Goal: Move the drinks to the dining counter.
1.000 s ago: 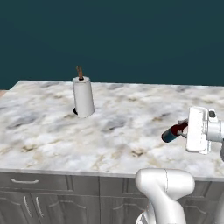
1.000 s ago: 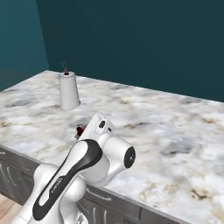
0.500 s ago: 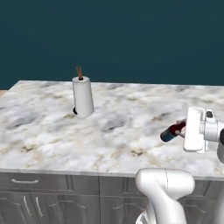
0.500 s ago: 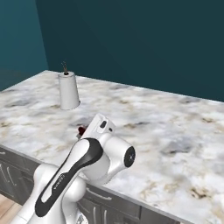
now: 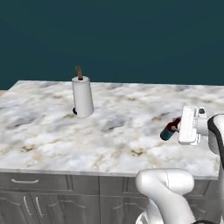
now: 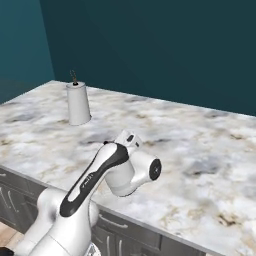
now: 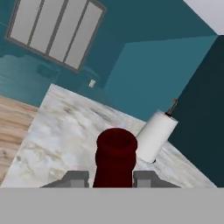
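Barely shifted since a second ago, the gripper (image 7: 111,179) stays clamped on the slim dark bottle with red neck (image 5: 169,130), carried tilted above the marble tabletop's (image 5: 52,131) near right; placement remains.

Even, diffuse rendered lighting without glare. The marble counter (image 5: 52,127) is bright against a dim teal wall (image 5: 131,39). A small black part sits at the paper-towel roll's (image 5: 82,96) base. Edges appear slightly soft; no lens distortion.
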